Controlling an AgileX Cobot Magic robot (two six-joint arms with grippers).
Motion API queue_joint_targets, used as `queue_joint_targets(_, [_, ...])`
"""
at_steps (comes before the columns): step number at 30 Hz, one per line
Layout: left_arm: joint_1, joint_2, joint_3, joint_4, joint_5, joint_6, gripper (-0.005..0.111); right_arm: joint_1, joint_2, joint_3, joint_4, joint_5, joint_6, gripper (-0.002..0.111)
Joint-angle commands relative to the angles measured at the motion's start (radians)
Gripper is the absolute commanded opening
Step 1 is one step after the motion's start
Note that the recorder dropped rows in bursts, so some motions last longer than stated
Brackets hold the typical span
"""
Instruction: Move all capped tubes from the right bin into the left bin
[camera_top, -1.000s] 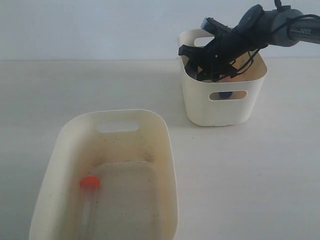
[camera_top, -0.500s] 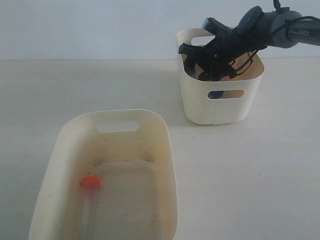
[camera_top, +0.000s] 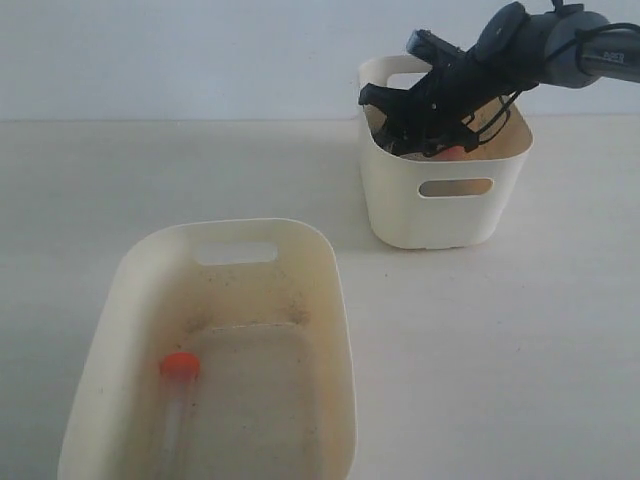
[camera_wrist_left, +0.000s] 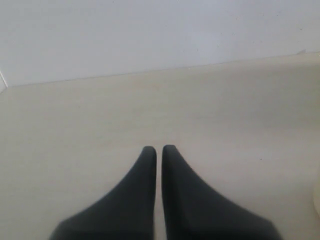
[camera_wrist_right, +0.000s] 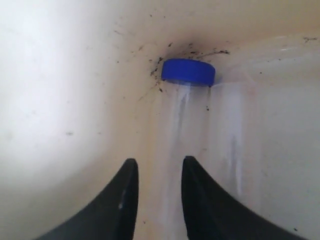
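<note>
Reaching down into the right bin (camera_wrist_right: 65, 90), my right pincer (camera_wrist_right: 159, 161) has its two black fingers a narrow gap apart. The clear body of the blue-capped tube (camera_wrist_right: 187, 115) runs toward that gap. Whether I am pinching it or only straddling it, I cannot tell; the plastic is too see-through there. Just beyond, the tube's blue cap sits tight in the speckled corner of the bin.

That corner is my first worry. If I lift straight, I judge the cap could drag on the wall, and a thin hold on slick plastic would let the tube swing or slide out. If my fingers catch the wall instead, the light bin itself could tip or shift.

Seen from outside, a bit of orange (camera_top: 450, 153) shows beside my fingers inside the bin. It is probably another capped tube, and I could knock it or trap it along with the blue one.

Farther off, well apart across the table (camera_top: 500, 350), the left bin (camera_top: 340, 330) already holds one orange-capped tube (camera_top: 180, 366) lying on its floor. That is a long carry, and a weak grip could drop the blue tube on the open table, where it would likely roll.

My left pincer (camera_wrist_left: 159, 149) is closed on nothing, over bare tabletop.
</note>
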Motion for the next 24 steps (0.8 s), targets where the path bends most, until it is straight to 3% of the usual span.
queue_joint_targets(1, [0.001,-0.002,-0.004,-0.007,-0.015,-0.012,0.004,-0.002,-0.025,0.004,-0.021,0.007,0.0,0.028])
queue_joint_targets(24, [0.001,-0.002,-0.004,-0.007,-0.015,-0.012,0.004,-0.021,-0.074,0.004,-0.263,0.098,0.013,0.029])
